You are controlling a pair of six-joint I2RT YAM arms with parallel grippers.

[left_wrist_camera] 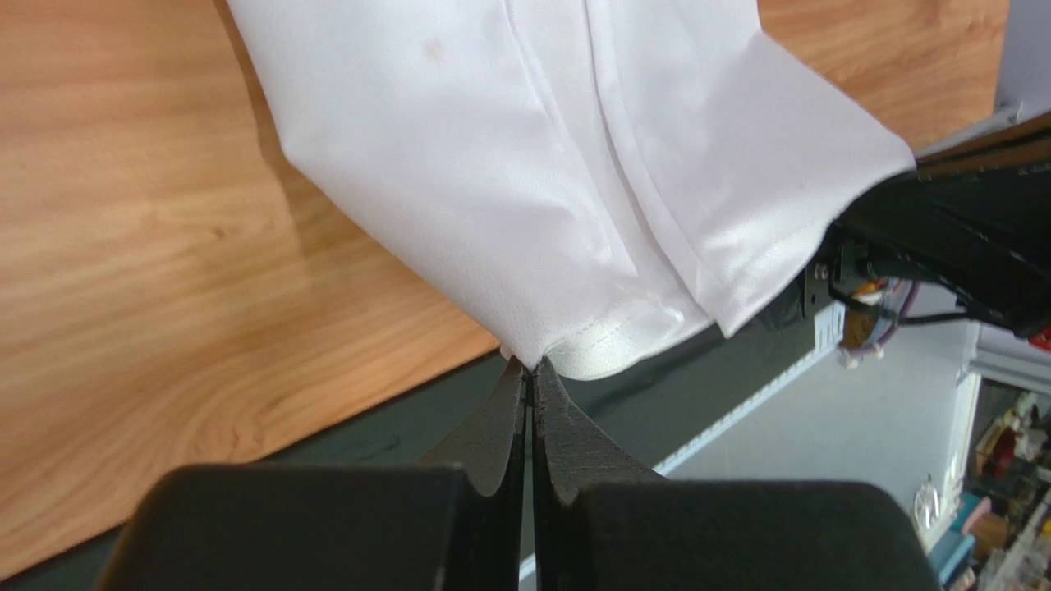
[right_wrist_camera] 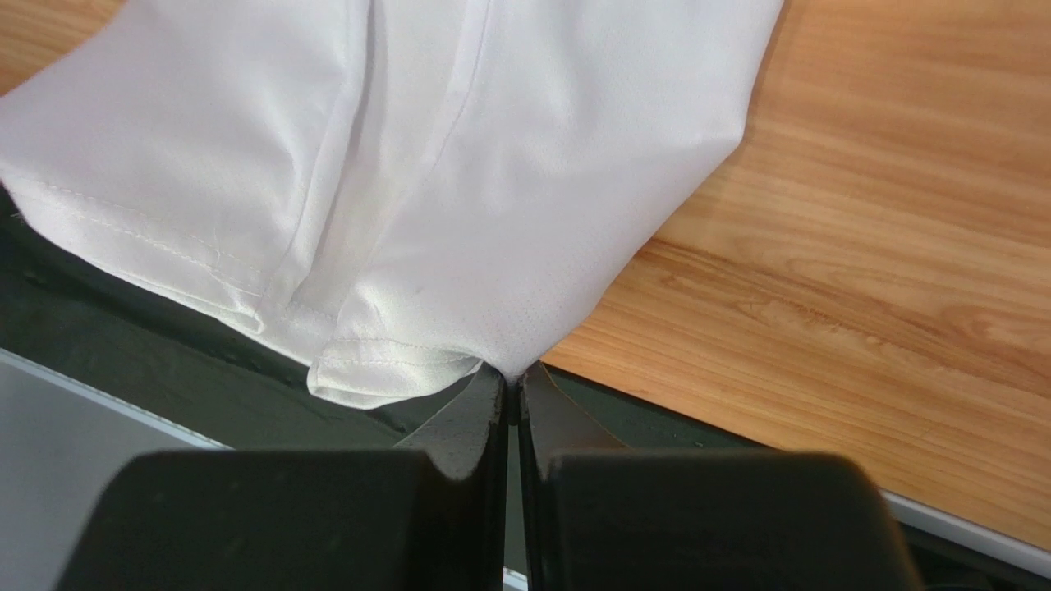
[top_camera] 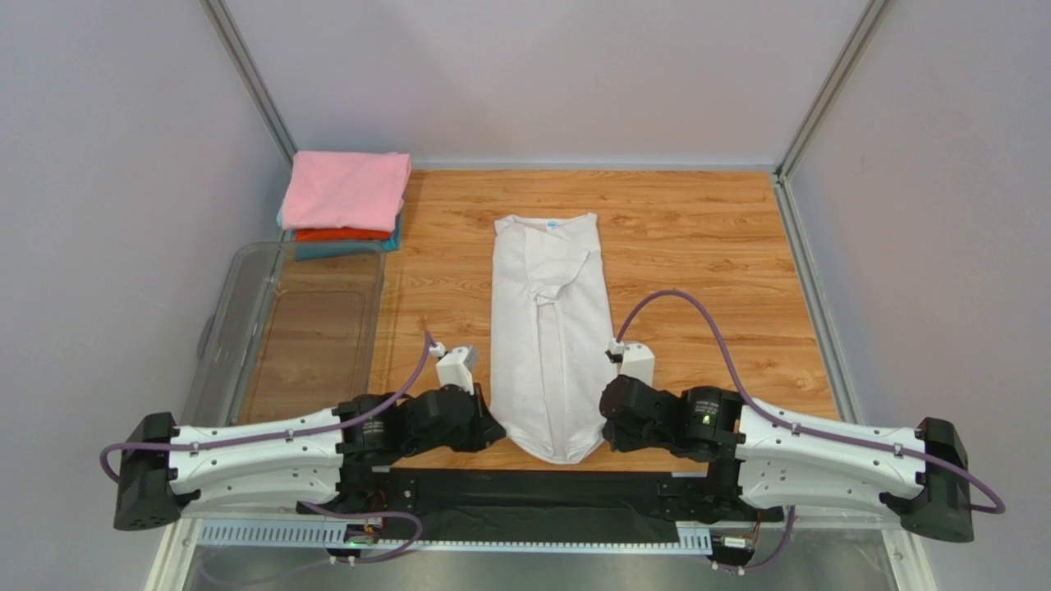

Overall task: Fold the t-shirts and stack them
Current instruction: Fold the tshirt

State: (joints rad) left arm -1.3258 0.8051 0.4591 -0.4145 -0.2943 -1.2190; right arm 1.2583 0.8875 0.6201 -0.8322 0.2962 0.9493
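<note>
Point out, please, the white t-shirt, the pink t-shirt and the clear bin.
white t-shirt (top_camera: 549, 333), top view, middle of its body.
pink t-shirt (top_camera: 346, 188), top view, centre of top face.
clear bin (top_camera: 226, 323), top view, its left wall.

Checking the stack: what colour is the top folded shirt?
The top shirt is pink; top external view.

Long white cloth t-shirt (top_camera: 549, 333): fine knit, smooth, faint sheen, stitched hem.
Brown wooden table (top_camera: 703, 246): grained, smooth, satin.
Left end effector (left_wrist_camera: 528, 369), right end effector (right_wrist_camera: 508, 373): black plastic, glossy.
Clear rectangular plastic bin (top_camera: 231, 323): glossy, see-through.
Folded pink cloth t-shirt (top_camera: 346, 187): soft, matt.
</note>
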